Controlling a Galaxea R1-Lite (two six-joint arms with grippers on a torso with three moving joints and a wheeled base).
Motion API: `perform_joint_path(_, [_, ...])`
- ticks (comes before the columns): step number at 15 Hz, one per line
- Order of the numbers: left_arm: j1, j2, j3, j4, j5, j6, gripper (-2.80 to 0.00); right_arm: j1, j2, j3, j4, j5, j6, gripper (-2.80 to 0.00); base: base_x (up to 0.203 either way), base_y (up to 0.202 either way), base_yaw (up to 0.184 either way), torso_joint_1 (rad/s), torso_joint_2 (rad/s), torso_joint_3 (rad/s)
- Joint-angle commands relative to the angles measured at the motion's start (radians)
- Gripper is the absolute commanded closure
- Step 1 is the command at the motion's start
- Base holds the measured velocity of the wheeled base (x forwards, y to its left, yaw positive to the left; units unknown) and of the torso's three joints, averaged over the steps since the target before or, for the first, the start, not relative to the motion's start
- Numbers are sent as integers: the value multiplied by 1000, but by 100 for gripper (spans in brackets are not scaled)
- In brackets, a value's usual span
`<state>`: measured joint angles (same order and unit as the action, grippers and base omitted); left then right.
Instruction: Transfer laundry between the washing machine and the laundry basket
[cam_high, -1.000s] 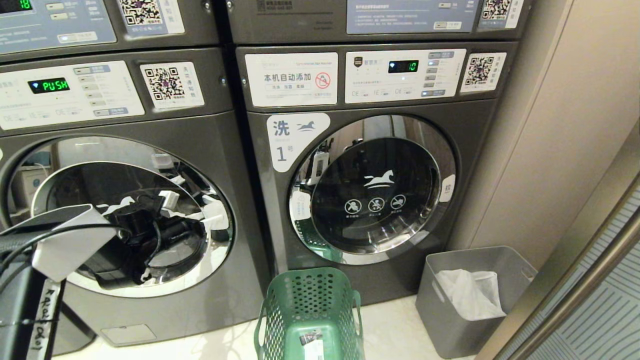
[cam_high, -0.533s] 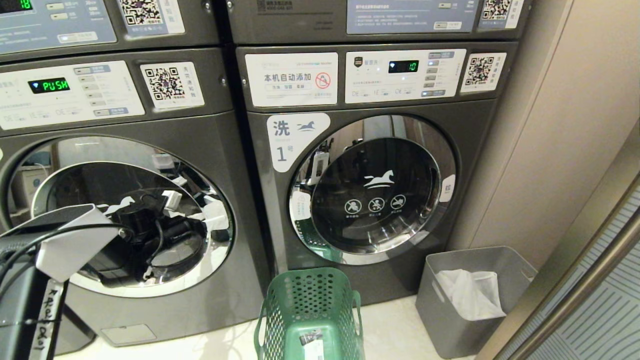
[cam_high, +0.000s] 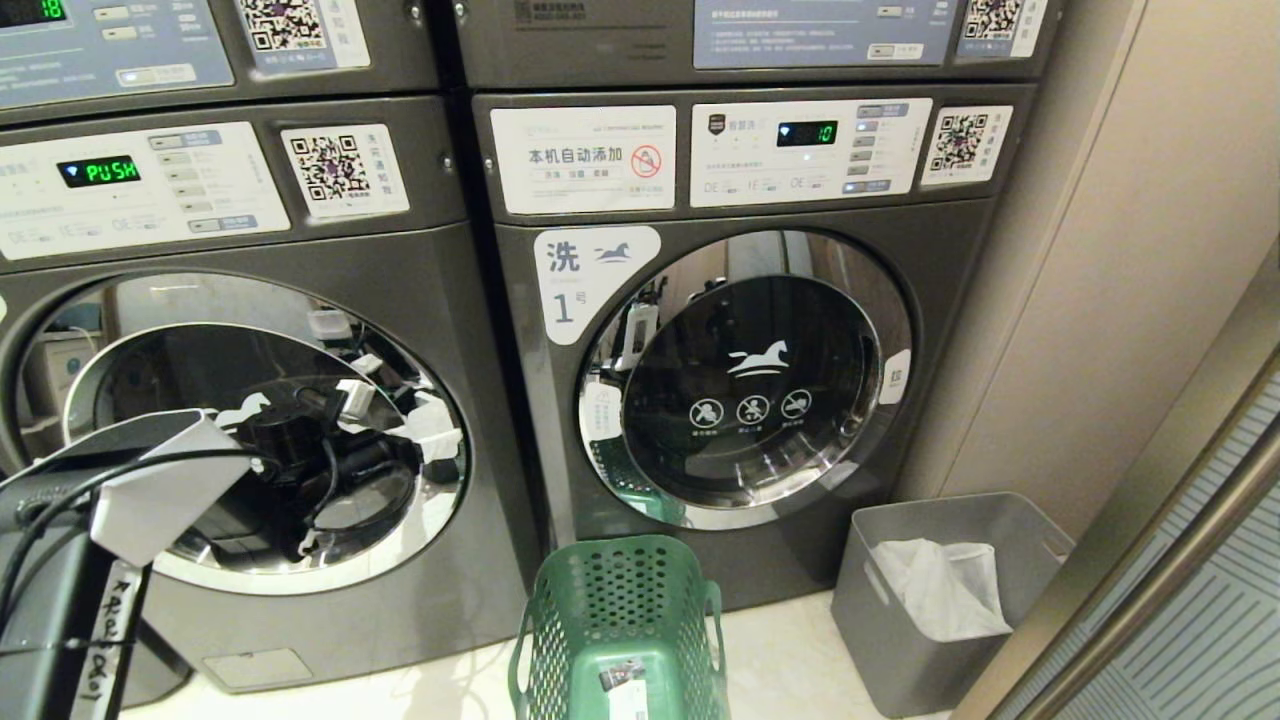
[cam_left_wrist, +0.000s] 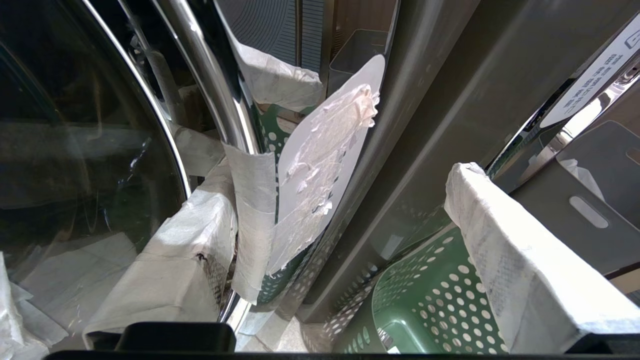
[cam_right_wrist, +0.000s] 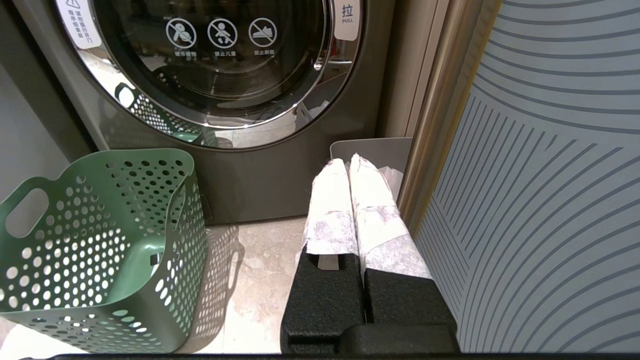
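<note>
My left claw (cam_left_wrist: 330, 240) was wide open and held nothing, up close at the edge of the left washing machine's door (cam_high: 240, 430). My right claw (cam_right_wrist: 357, 200) was shut tight and empty, low by the grey bin (cam_high: 900, 640). The green laundry basket (cam_high: 620, 620) sat on the floor between the two machines

Brushed matt grey metal on the washing machine (cam_high: 740, 330) front, with a glossy chrome door ring (cam_high: 895, 330) around dark, shiny glass. Perforated green plastic, smooth and slightly satin, for the laundry basket (cam_high: 625, 620); matt grey plastic for the bin (cam_high: 870, 610), holding crumpled white liner. Rough white cloth-like tape wrapped on the fingers (cam_right_wrist: 367, 200) of the right gripper (cam_right_wrist: 350, 165), above coarse black padding; polished pale stone floor (cam_right_wrist: 255, 280)
</note>
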<state>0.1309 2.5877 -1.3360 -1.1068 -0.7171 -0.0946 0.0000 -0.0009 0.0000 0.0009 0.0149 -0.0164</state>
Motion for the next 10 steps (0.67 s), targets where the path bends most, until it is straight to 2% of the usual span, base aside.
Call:
perform_joint_path(1, [-2, 5, -3, -5, -5, -2, -280, 0, 1, 0, 0, 0, 0, 0, 0, 0, 0, 0, 0, 0])
perform_joint_path(8, [-2, -11, 0, -17, -28, -2, -280, 0, 1, 0, 0, 0, 0, 0, 0, 0, 0, 0, 0, 0])
perform_joint_path(10, [0, -11, 2, -53, -29, 1, -280, 0, 1, 0, -1, 0, 0, 0, 0, 0, 0, 0, 0, 0])
